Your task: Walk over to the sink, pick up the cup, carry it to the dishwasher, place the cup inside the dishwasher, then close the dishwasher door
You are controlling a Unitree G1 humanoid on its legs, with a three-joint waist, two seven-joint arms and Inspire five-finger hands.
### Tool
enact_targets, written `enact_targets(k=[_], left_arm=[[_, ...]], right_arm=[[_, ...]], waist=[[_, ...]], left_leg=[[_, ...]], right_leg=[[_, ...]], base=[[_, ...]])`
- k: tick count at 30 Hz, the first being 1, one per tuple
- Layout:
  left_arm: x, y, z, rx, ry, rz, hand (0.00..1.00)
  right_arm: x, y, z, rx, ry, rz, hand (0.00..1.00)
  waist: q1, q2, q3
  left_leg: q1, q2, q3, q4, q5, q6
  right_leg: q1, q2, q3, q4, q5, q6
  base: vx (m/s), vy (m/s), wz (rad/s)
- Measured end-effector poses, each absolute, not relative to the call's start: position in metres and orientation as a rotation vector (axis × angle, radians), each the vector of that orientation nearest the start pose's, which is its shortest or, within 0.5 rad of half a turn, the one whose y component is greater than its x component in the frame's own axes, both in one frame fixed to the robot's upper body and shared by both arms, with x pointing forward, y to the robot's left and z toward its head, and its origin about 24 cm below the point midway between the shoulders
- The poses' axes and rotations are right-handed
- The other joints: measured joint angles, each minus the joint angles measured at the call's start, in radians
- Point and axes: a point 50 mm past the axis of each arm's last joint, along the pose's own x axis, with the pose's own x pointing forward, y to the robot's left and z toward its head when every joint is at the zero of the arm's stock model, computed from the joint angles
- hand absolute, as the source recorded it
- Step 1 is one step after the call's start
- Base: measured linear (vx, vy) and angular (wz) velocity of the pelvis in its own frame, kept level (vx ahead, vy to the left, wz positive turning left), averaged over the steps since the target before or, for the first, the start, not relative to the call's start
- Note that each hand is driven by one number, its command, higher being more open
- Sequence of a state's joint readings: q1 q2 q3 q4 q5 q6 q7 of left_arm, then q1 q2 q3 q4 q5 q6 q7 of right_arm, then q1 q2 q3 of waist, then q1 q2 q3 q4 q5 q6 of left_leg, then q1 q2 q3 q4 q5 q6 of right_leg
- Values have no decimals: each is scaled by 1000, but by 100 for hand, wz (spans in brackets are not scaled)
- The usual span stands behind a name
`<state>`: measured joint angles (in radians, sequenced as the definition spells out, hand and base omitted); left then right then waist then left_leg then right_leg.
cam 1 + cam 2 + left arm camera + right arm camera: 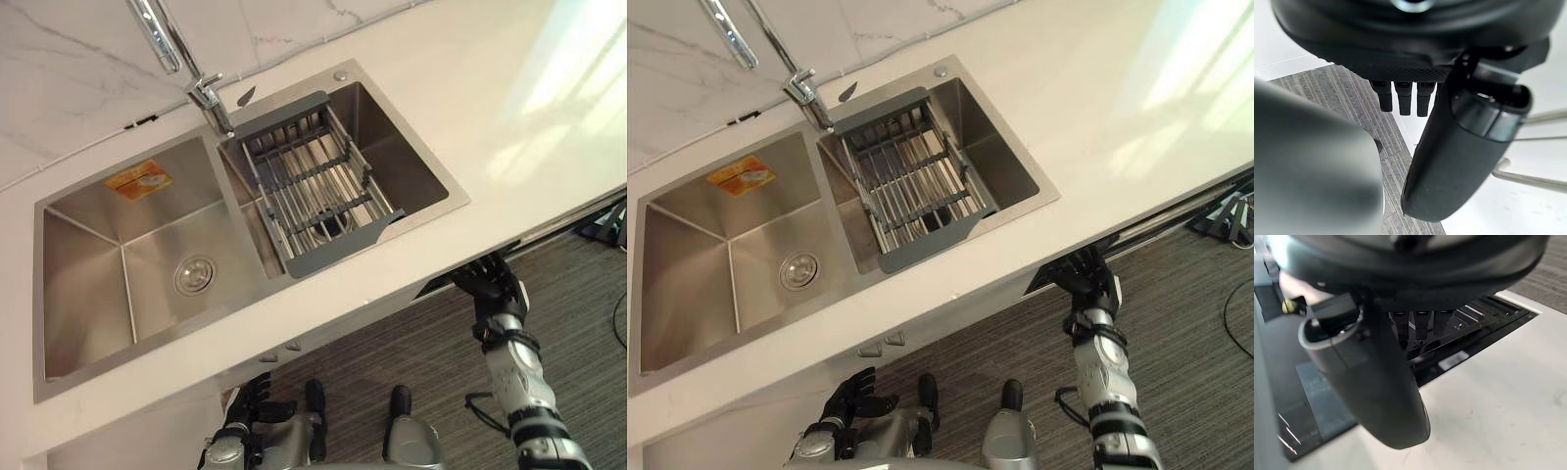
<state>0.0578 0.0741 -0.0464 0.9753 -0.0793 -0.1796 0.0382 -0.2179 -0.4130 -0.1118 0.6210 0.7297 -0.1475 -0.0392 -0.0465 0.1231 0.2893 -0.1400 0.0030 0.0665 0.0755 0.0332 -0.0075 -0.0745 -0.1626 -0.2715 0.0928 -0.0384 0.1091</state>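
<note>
Faces sink [127, 264] in counter [509, 117] with rack [313, 181] over right basin, cannot tell whether dark round shape [333, 223] under it is cup, holds left hand [250, 392] low before counter front, right hand [493, 282] by dark gap [438, 285] under counter edge, both loose-fingered and empty

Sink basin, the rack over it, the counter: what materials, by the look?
Sink: brushed stainless steel, judging by its grey satin sheen. Rack: shiny metal bars in a matte grey frame, probably plastic. Counter: smooth glossy white; stone or composite, cannot tell.
</note>
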Motion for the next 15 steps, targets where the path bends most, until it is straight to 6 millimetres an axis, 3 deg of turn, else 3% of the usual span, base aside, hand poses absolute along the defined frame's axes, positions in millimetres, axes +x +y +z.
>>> enact_targets(k=[4,7,15], left_arm=[[141,181,-140,42,825,92,90],[141,186,-140,42,829,111,90],[141,188,-140,39,830,121,90]], right_arm=[[288,-303,29,257,101,-377,90],[294,-302,31,251,104,-369,90],[291,-300,35,151,112,-304,90]], waist=[[0,5,42],[-1,7,46],[-3,6,49]], left_leg=[[-31,8,-4,10,8,-6],[-50,15,-7,21,7,-12],[-59,24,-31,28,11,-14]], right_leg=[[-34,5,-1,19,-2,-6],[-52,11,-1,23,-1,-11],[-48,25,-11,18,5,-25]], base=[[-103,-12,2],[-65,-23,-1],[-10,-15,3]])
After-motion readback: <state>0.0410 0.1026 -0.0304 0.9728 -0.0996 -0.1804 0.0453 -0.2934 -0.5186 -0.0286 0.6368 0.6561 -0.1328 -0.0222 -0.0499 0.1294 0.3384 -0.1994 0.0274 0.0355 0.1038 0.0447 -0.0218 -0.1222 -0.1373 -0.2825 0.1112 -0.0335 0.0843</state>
